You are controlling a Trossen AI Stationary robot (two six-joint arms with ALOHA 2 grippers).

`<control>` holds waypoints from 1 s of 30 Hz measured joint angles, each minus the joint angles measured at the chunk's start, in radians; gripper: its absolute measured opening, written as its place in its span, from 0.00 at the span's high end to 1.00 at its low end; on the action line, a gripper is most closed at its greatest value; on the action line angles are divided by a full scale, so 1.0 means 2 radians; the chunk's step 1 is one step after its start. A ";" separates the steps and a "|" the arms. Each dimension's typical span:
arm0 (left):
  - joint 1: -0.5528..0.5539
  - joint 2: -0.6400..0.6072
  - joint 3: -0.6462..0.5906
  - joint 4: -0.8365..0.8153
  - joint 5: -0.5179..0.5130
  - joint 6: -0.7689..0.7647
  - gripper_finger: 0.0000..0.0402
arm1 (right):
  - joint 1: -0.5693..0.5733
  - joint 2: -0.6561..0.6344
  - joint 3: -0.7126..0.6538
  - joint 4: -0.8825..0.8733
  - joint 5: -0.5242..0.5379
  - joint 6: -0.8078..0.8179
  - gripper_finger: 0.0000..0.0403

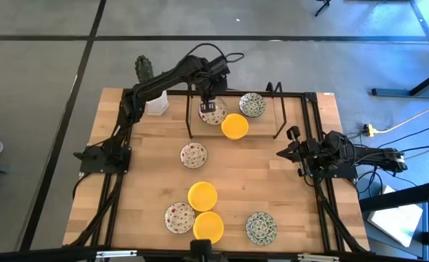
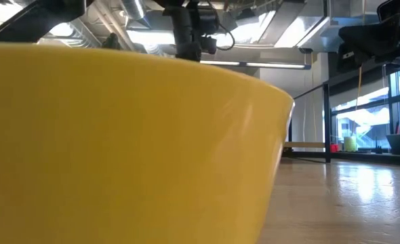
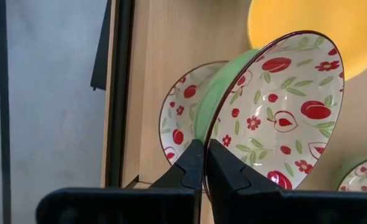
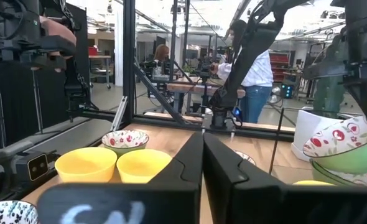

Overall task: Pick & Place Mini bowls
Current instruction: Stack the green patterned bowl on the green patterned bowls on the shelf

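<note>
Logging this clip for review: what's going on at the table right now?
The left gripper is shut on the rim of a red-floral mini bowl, holding it tilted above another floral bowl at the table's far edge, beside a yellow bowl. The right gripper waits shut at the right side. More mini bowls sit spread over the wooden table.

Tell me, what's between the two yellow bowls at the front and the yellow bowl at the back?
One red-speckled bowl, a bit to the left of the line between the front yellow bowls and the back yellow bowl. The rest is bare wood. The high view shows it.
</note>
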 joint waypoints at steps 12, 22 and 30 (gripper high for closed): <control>0.015 0.005 0.000 0.007 -0.013 -0.009 0.99 | 0.000 0.000 0.000 -0.002 0.000 0.000 0.97; 0.031 0.051 0.001 -0.004 0.006 -0.008 0.99 | 0.000 0.000 0.000 -0.015 0.000 -0.004 0.97; 0.027 0.062 -0.001 -0.007 -0.010 -0.017 0.92 | 0.000 0.000 0.000 -0.018 0.000 -0.010 0.97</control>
